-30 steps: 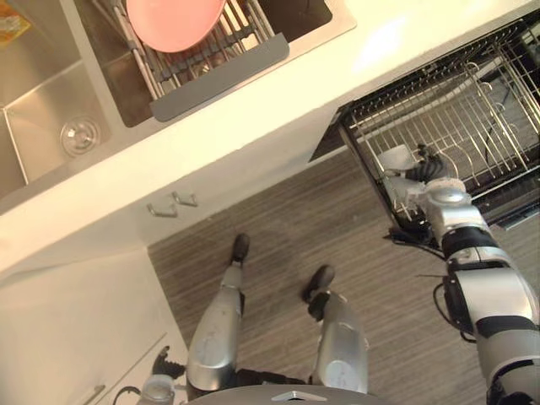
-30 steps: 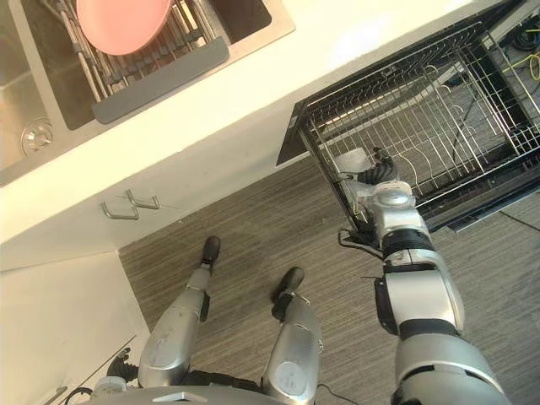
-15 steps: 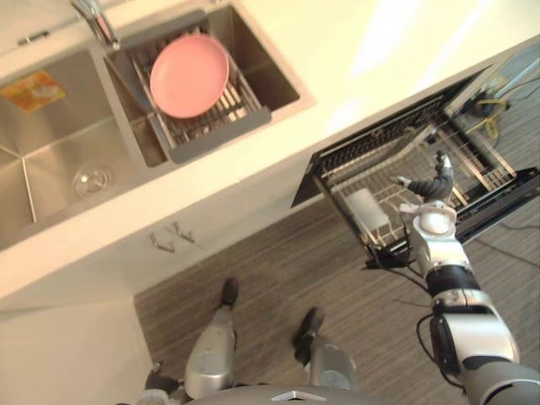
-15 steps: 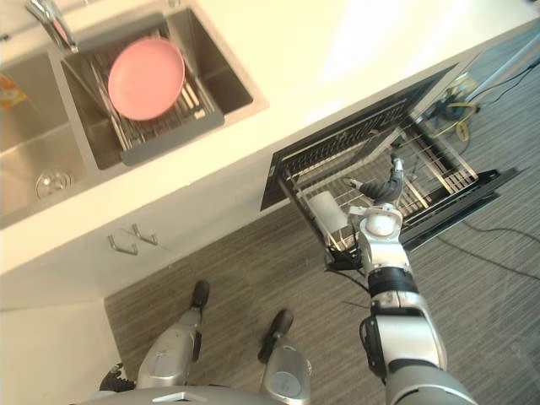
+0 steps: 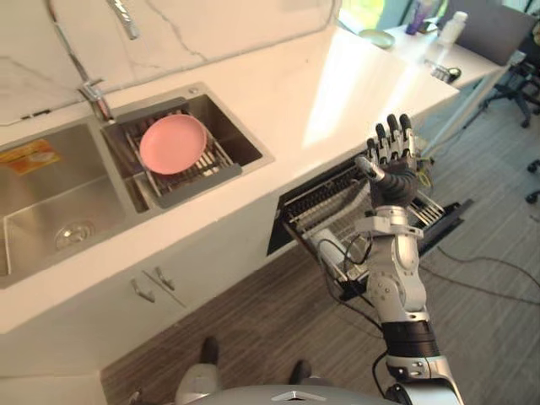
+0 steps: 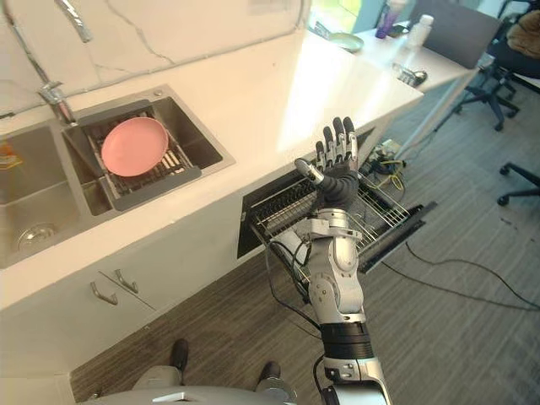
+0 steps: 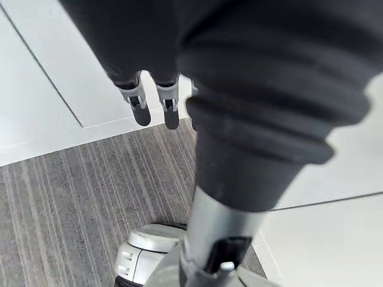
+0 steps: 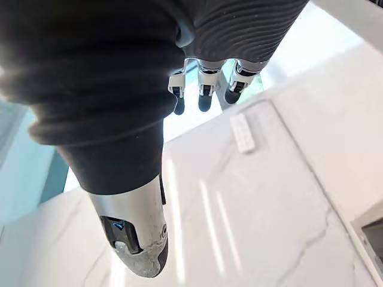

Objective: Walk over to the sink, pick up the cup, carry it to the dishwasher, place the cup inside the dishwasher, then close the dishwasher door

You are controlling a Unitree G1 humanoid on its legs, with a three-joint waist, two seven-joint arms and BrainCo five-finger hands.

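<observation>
Kitchen seen from above the robot's head. At far left, the left hand (image 7: 139, 104) hangs low beside a white cabinet above the wood-grain floor (image 7: 72, 197), its fingers loose and holding nothing. Next comes a steel sink (image 5: 51, 211) set into a pale counter (image 5: 321, 93). A pink plate (image 5: 172, 144) rests on a drying rack (image 5: 202, 181) laid across the sink's right basin. Further right, under the counter edge, the dishwasher (image 5: 291, 202) stands open, its wire rack (image 5: 314, 218) pulled out and its dark door (image 5: 447, 218) lowered toward the floor. The cup (image 5: 327, 250), pale and smooth, lies on its side in the near left corner of that wire rack. Rightmost, the right hand (image 5: 394, 164) is raised above the dishwasher, palm side turned away, its fingers (image 5: 392, 135) straight, spread a little and empty. The cup is well apart from those fingers, lower down and to their left, beside the forearm rather than the hand. It looks light, stiff and probably slippery, perhaps breakable if knocked. If it needed lifting, the place to take it would be round its side wall, thumb opposite the fingers. With the cup in the rack, closing the door appears to be what remains.
</observation>
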